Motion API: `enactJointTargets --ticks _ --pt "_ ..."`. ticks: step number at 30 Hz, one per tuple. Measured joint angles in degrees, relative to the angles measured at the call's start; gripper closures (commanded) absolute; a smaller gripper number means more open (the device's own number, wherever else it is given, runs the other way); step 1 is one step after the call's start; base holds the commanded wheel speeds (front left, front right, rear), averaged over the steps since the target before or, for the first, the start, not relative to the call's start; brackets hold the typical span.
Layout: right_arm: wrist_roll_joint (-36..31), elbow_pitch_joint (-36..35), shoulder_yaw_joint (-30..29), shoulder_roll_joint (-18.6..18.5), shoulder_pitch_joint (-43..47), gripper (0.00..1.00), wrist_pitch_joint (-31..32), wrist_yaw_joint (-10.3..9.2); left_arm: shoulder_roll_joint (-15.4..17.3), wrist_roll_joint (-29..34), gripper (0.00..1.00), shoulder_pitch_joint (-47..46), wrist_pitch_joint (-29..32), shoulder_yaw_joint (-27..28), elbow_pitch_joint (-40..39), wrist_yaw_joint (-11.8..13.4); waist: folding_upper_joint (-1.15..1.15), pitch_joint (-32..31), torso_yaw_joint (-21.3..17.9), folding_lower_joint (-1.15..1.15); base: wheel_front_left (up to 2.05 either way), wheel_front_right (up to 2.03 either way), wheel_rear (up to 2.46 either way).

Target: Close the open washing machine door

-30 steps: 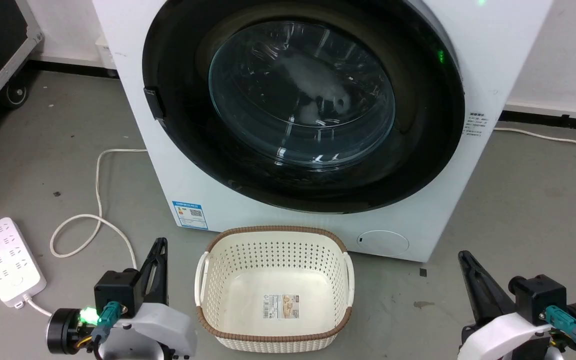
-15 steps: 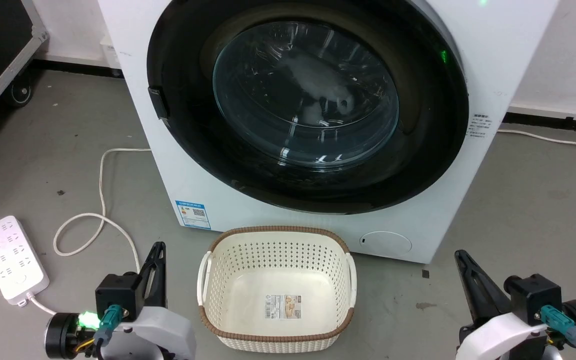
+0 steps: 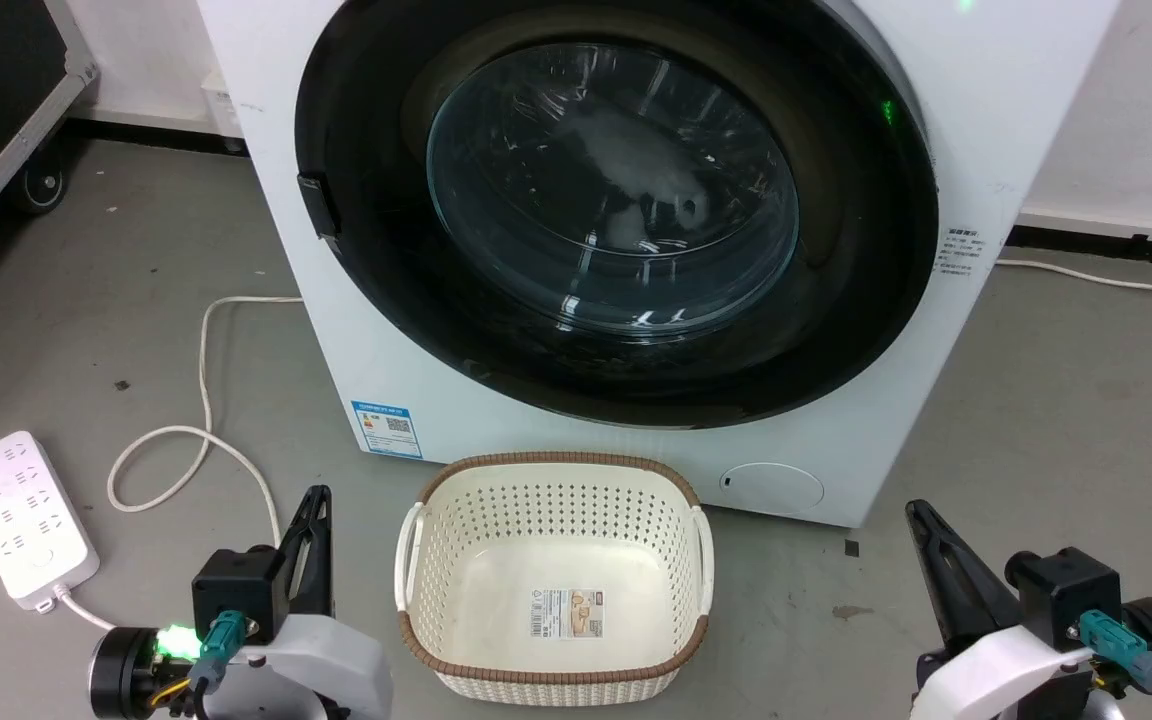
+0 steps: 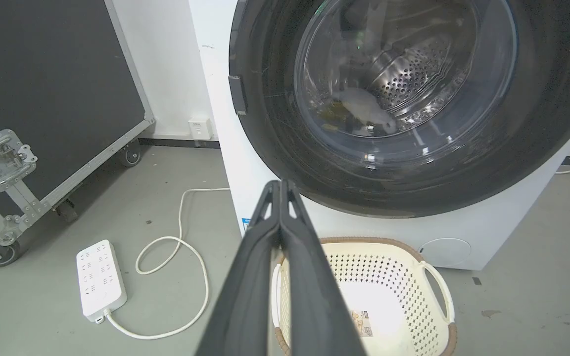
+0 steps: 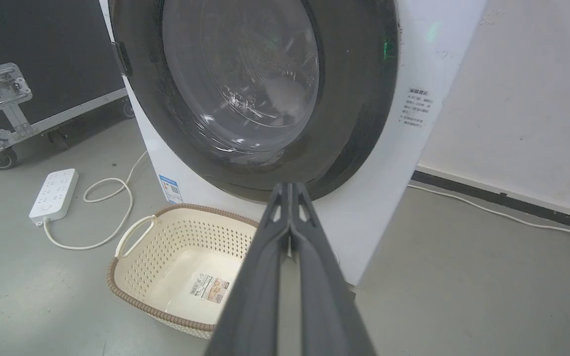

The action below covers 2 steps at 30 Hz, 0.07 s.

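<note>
The washing machine (image 3: 416, 390) (image 4: 245, 163) (image 5: 389, 148) stands white and wide in front of me. Its door (image 3: 616, 210) (image 4: 413, 99) (image 5: 250, 84), with a glossy black rim and bulging glass, lies flat against the front, a pale item showing in the drum behind it. At the lower left my left gripper (image 3: 316, 495) (image 4: 281, 184) is shut, holding nothing, well short of the machine. At the lower right my right gripper (image 3: 914, 508) (image 5: 291, 185) is shut too, holding nothing, and clear of the door.
A cream perforated basket (image 3: 551, 480) (image 4: 433, 277) (image 5: 131, 232) sits on the floor between my grippers, right before the washer. A white power strip (image 3: 21, 520) and looping cord (image 3: 196, 400) lie at the left. A black wheeled flight case (image 4: 42, 99) stands further left.
The picture shifted a little right a second ago, a camera move. Since then the door stays flat and both grippers rest low and shut.
</note>
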Motion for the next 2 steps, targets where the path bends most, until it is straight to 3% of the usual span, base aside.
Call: enactJointTargets --ticks 2 --pt "0.0 0.0 0.0 0.0 0.0 1.00 0.0 0.00 0.0 0.0 1.00 0.0 0.0 0.0 0.0 0.0 0.00 0.0 0.0 0.00 0.00 0.00 0.00"
